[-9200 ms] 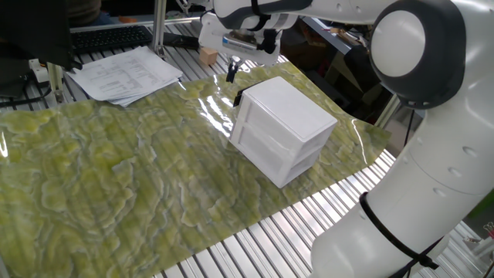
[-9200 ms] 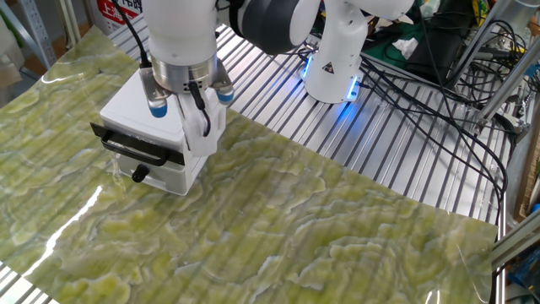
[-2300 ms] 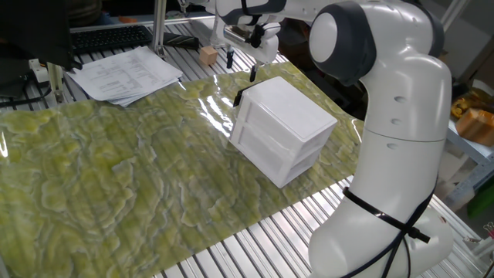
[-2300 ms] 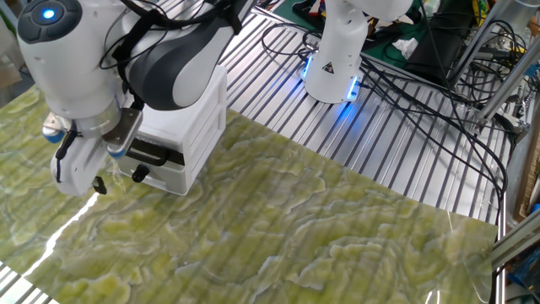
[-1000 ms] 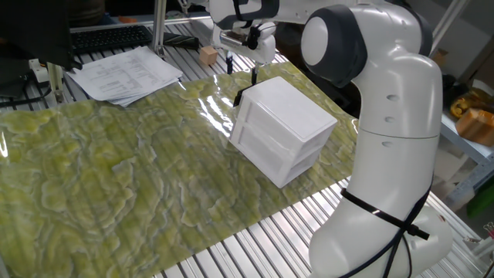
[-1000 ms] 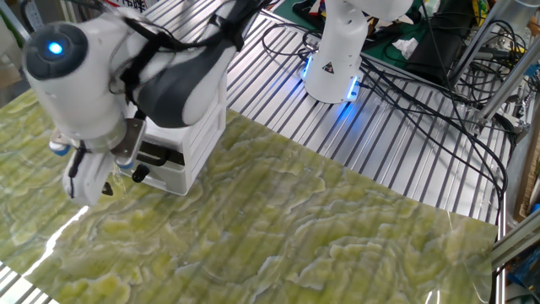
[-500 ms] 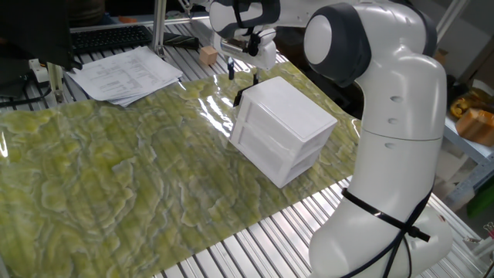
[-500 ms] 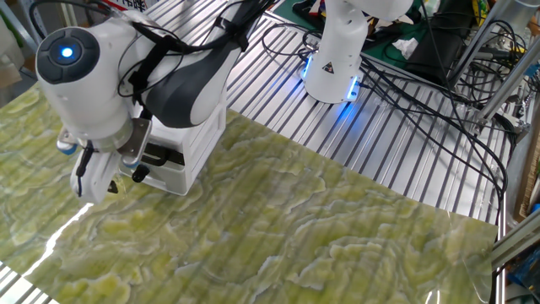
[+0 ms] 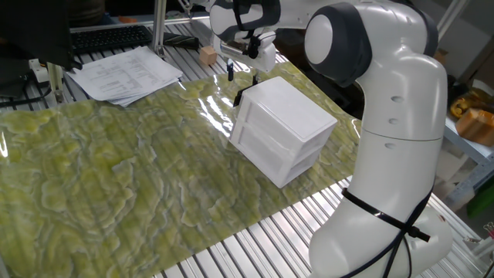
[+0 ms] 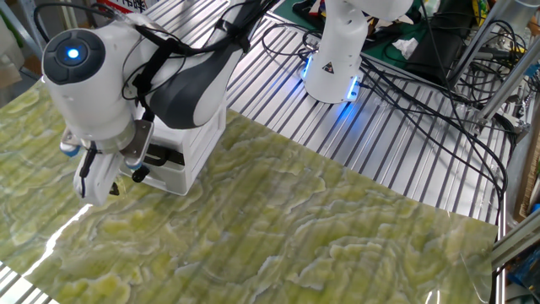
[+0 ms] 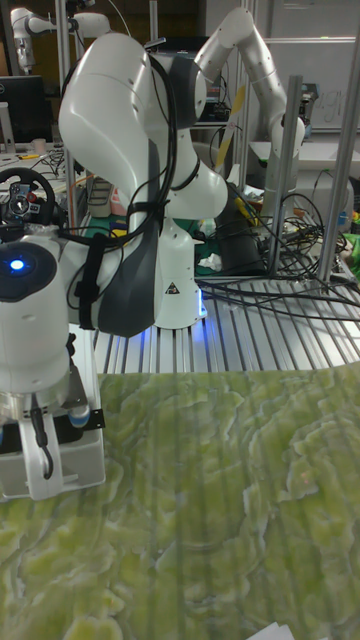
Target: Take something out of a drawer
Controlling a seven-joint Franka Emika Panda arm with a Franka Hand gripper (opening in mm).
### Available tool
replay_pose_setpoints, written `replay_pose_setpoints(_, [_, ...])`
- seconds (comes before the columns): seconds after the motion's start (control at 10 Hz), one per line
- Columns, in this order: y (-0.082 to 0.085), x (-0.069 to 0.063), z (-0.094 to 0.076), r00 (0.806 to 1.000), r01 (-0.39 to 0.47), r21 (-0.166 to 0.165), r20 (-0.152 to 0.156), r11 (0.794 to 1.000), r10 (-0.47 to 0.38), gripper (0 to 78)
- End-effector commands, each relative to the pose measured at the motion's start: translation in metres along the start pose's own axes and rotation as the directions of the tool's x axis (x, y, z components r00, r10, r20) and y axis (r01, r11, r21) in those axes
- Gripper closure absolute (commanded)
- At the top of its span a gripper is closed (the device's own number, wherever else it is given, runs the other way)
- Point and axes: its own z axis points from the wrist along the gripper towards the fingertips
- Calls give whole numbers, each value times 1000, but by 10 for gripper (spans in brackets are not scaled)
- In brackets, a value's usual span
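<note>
Jaws [image 9: 241,73] before cabinet [image 9: 282,129]; cube [image 9: 206,55] well apart

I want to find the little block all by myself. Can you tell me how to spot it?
Find the white cabinet on the green mat. Look beyond the mat's far edge, on the metal table between the pile of papers and the gripper. The wooden cube sits there, the only tan thing nearby.

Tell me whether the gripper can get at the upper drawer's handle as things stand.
Probably yes. The gripper hangs open in front of the white cabinet, on the side where the upper drawer's black handle is, and nothing visible lies between them.
</note>
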Motion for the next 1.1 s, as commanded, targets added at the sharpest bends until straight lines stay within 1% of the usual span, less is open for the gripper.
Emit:
replay_pose_setpoints(0.1, [5,-2,-2,1000,2,-6,-4,1000,-2,1])
replay_pose_setpoints(0.5, [10,-5,-5,1000,1,-11,-8,1000,-1,1])
replay_pose_setpoints(0.9, [19,-9,-12,1000,1,-21,-9,1000,-1,1])
replay_pose_setpoints(1.0, [20,-10,-13,1000,2,-26,-13,1000,-2,1])
replay_pose_setpoints(1.1, [21,-9,-12,1000,4,-27,-11,1000,-4,1])
